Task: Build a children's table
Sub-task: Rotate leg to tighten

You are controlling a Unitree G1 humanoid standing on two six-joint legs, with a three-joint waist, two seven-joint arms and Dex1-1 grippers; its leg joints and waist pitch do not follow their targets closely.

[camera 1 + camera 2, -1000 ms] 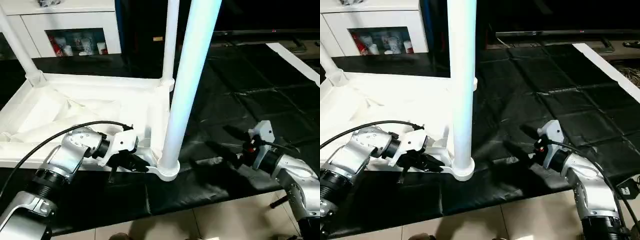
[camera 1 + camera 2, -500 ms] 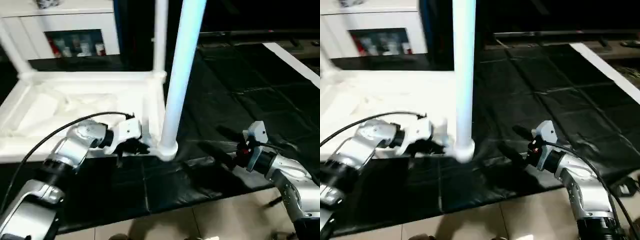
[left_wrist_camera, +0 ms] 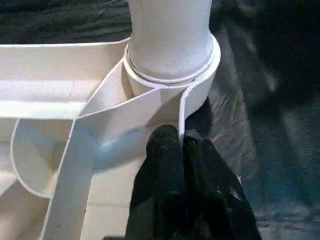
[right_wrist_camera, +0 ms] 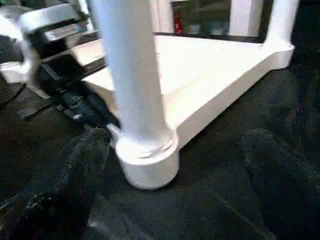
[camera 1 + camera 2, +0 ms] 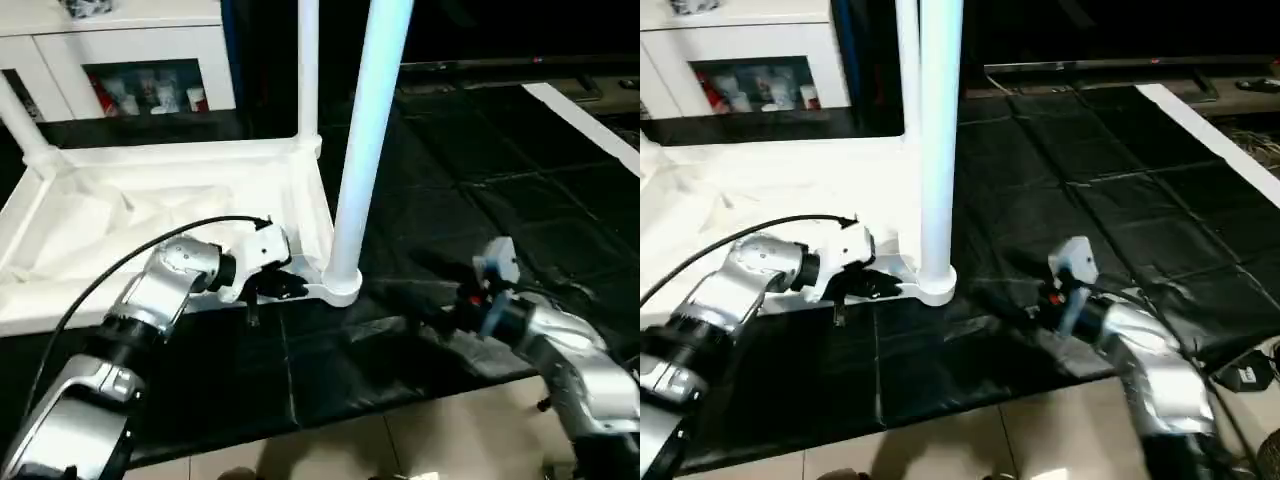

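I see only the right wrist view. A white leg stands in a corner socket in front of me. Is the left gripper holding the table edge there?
Observer: The left gripper is shut, its fingertips against the thin rim of the corner socket.
Operator: Is the near leg seated?
Observer: The near leg stands upright in that socket.
Operator: And my gripper?
Observer: The right gripper is open over the black mat, beside the socket, apart from it.

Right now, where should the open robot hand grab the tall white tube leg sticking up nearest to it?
Probably low on the tall white plastic tube leg, just above its round corner socket. The open right gripper could come in level from its side; the leg stands upright, round and bare there.
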